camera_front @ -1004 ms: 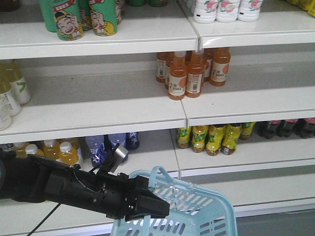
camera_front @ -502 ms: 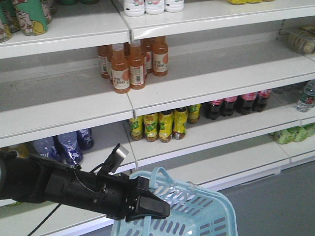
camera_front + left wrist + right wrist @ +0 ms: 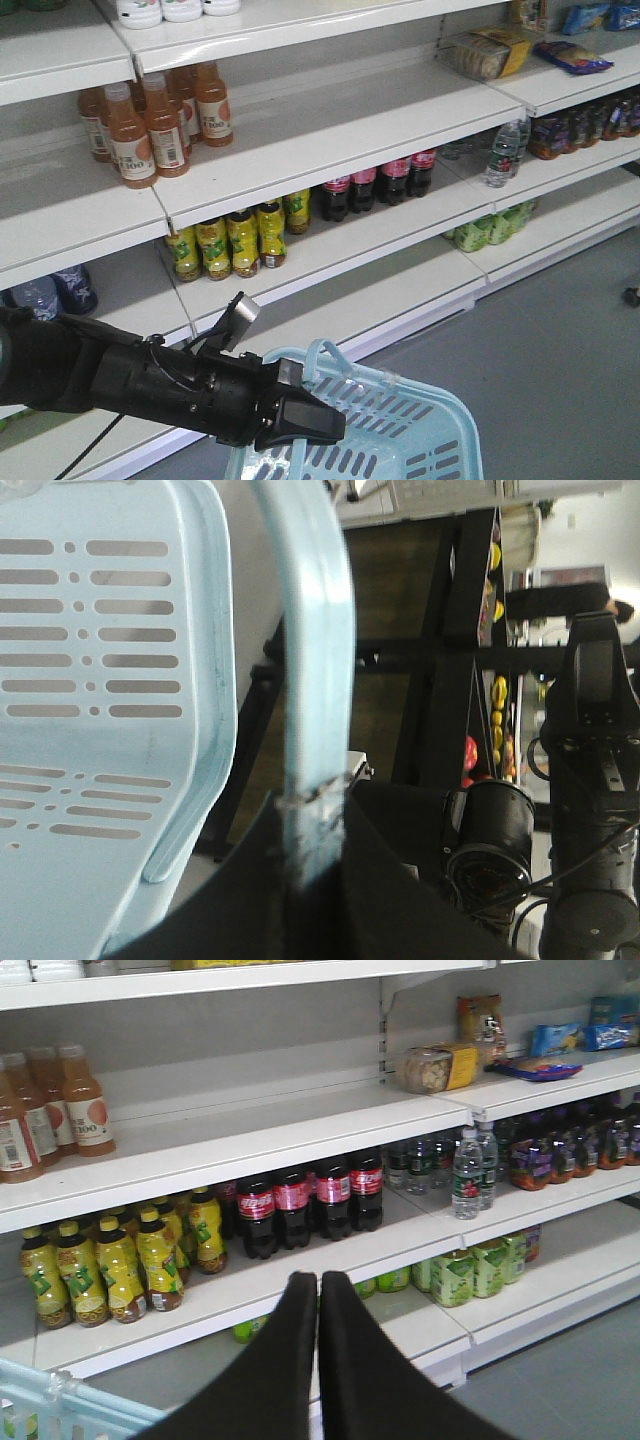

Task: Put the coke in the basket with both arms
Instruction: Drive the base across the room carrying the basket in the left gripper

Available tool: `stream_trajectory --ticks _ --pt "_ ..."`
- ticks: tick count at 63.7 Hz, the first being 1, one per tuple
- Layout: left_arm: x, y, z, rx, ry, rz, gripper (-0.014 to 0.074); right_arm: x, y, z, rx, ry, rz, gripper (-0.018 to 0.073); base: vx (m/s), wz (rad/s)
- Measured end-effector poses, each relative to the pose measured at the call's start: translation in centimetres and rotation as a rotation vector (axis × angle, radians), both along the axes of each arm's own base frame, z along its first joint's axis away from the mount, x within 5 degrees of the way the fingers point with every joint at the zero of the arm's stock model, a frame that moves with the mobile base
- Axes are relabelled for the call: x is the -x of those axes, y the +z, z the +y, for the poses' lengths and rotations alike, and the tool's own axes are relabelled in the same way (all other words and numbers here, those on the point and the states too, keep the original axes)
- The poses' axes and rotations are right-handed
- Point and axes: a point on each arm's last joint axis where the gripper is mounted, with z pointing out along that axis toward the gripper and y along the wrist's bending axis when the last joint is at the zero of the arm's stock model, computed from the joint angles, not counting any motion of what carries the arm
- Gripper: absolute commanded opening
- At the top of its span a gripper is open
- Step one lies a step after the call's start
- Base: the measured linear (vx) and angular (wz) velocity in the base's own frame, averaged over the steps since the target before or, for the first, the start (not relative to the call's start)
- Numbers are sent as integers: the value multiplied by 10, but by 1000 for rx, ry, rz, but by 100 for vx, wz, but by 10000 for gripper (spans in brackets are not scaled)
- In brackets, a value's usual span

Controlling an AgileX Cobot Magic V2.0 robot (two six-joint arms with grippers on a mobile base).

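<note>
The light blue basket [image 3: 400,435] hangs at the bottom of the front view, hooked by its loop handle [image 3: 318,660]. My left gripper [image 3: 312,425] is shut on that handle, whose strip runs up from between the black fingers [image 3: 390,880] in the left wrist view. The basket's slotted wall [image 3: 100,680] fills the left of that view. My right gripper [image 3: 319,1278] is shut with nothing in it, pointing at the lower shelves. A corner of the basket [image 3: 60,1405] shows at its bottom left. No coke can shows in any view.
White store shelves [image 3: 330,130] run across the front view. They hold orange juice bottles [image 3: 150,115], yellow-green bottles [image 3: 230,235], dark cola bottles with red labels [image 3: 300,1200], water bottles [image 3: 468,1170] and green cans [image 3: 470,1270]. Grey floor [image 3: 560,340] lies to the right.
The shelves have slid left across the front view, bringing in the cola bottles, water bottles and grey floor at right. The left arm and basket keep their place in the frame.
</note>
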Motion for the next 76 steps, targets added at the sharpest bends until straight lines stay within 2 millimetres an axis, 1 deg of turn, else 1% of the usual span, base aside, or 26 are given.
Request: stream_trajectory --ticks 76 --pt "0 0 0 -1 1 1 -7 0 0 0 0 0 0 -9 -9 -42"
